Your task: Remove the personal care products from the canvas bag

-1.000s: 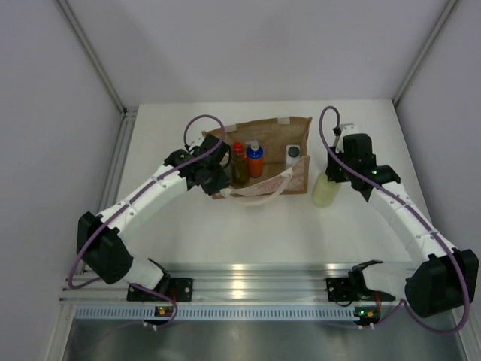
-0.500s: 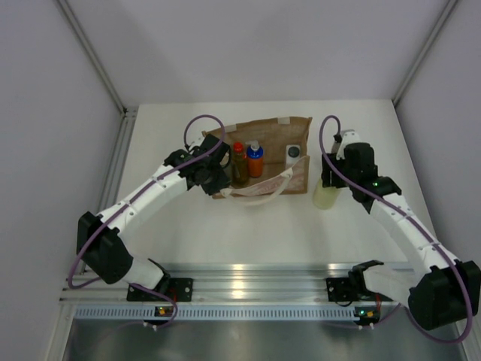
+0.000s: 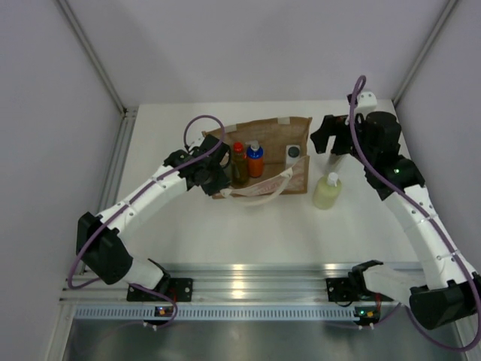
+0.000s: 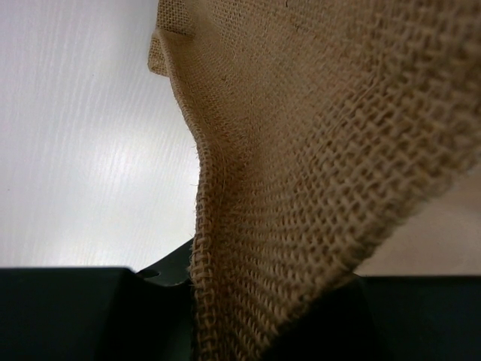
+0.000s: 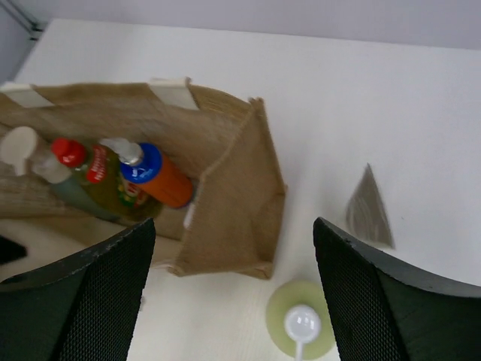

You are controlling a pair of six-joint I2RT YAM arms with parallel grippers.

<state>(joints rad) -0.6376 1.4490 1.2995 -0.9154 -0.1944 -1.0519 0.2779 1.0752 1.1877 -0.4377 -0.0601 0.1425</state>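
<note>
The canvas bag (image 3: 267, 150) is seen at the middle of the table (image 3: 225, 233) in the overhead view. Its mouth is open, and a white rope handle (image 3: 259, 197) is draped along its lower edge. The bag's left-hand end is pinched by the left claw (image 3: 216, 179). In the left wrist view the coarse weave is shown clamped between the dark fingers (image 4: 68, 312) at the bottom of the frame, so this claw is closed on the cloth.

Three products are made out inside the bag from above. The amber red-capped bottle (image 3: 239, 162) and the orange-blue bottle (image 3: 255, 159) are seen side by side, and the white square dark-capped bottle (image 3: 293, 154) is placed toward the right end. A grey cylinder with pale cap (image 5: 26, 154) is also shown at the left edge of the right wrist view, next to the amber bottle (its lower part is hidden by the others).

The pale-yellow white-capped bottle (image 3: 327, 192) is found outside the bag, upright on the table just right of the bag's right end. The flat grey-brown sachet (image 5: 368, 207) is seen lying on the table in the right half of the right wrist view, apart from both bag and bottle.

The right claw (image 3: 331, 141) is held above the table in the upper right of the overhead frame, above the yellow bottle in the picture. Its fingers (image 5: 98, 301) are spread wide and nothing is gripped.
</note>
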